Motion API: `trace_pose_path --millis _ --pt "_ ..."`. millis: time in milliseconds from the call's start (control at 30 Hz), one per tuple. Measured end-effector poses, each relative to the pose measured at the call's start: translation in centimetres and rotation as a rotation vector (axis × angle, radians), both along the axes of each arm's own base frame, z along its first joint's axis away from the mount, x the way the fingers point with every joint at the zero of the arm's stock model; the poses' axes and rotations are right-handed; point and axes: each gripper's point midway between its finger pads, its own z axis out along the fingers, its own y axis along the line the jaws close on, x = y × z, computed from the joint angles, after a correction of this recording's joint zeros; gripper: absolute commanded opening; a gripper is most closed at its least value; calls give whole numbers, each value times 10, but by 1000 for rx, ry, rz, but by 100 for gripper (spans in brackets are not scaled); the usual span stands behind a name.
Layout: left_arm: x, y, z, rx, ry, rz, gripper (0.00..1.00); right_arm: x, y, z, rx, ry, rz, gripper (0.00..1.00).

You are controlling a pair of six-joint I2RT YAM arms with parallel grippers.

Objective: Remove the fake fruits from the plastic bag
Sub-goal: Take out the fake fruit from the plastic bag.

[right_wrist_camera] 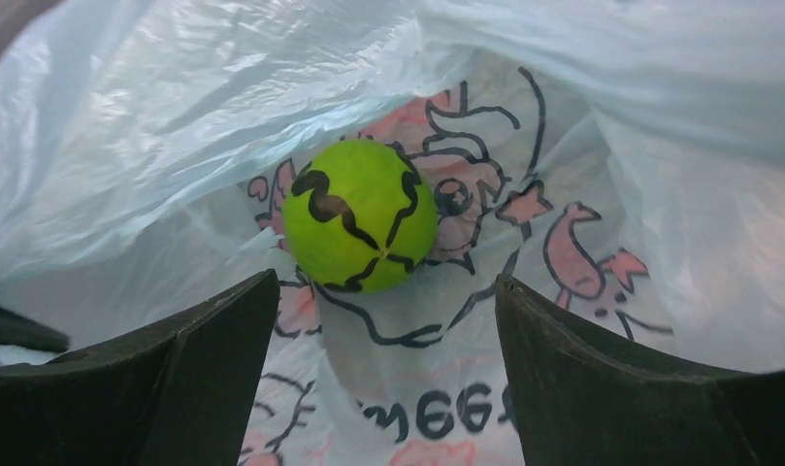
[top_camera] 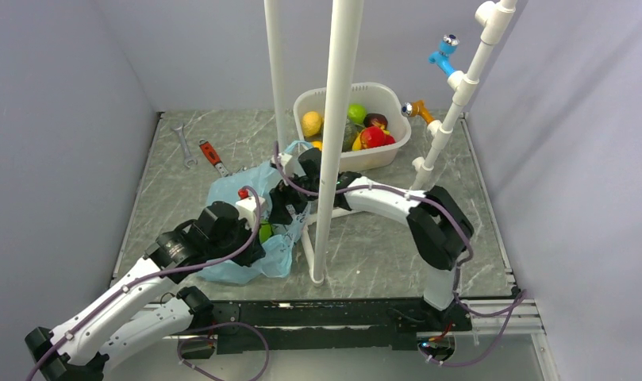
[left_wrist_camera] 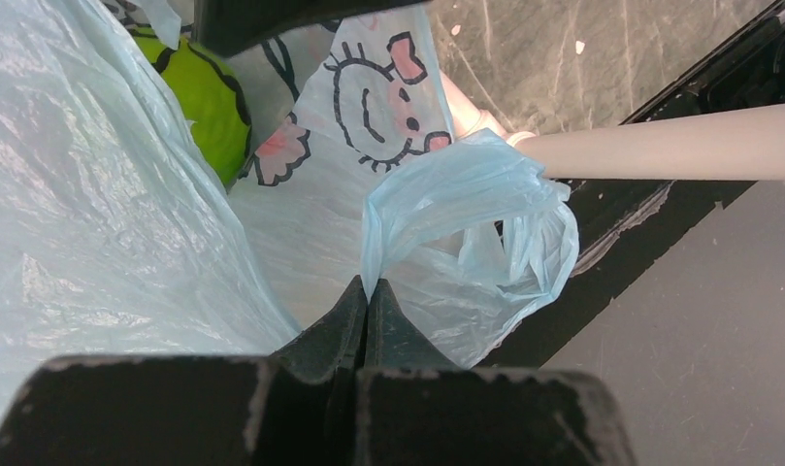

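The light blue plastic bag [top_camera: 234, 194] lies crumpled on the table in front of the left arm. My left gripper [left_wrist_camera: 369, 284] is shut on a bunched fold of the plastic bag [left_wrist_camera: 456, 209] at its near edge. The right gripper [right_wrist_camera: 386, 289] reaches into the bag's mouth, jaws wide open with nothing between them. Just beyond its fingertips a bright green round fake fruit [right_wrist_camera: 359, 216] with black lines rests on the printed bag wall [right_wrist_camera: 563, 146]. The same green fruit [left_wrist_camera: 202, 102] shows in the left wrist view. Seen from above, both grippers are largely hidden by their wrists.
A white tub [top_camera: 393, 99] at the back holds a yellow lemon [top_camera: 312, 123], a green fruit [top_camera: 357, 113] and a red one [top_camera: 373, 136]. A white pipe frame [top_camera: 333, 159] stands right beside the bag. A red-handled wrench [top_camera: 213, 155] and a silver wrench [top_camera: 183, 143] lie back left.
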Motion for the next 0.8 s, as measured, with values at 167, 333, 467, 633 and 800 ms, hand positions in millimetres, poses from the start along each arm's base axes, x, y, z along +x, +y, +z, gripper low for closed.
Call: trace_pose_path --millis 167,333,467,633,800 --pt "-1 3 1 -2 5 19 0 -12 19 -25 -24 5 87 98" --pt "-2 3 2 -7 3 24 0 -22 42 -32 -4 -23 172 100" --pt "-2 3 2 -8 4 25 0 -31 48 -41 -13 -28 203 100" --pt "-2 3 2 -8 5 26 0 -35 58 -53 -34 -43 231 100" --pt "-1 4 4 -12 -9 32 0 -37 59 -62 -68 -69 227 89"
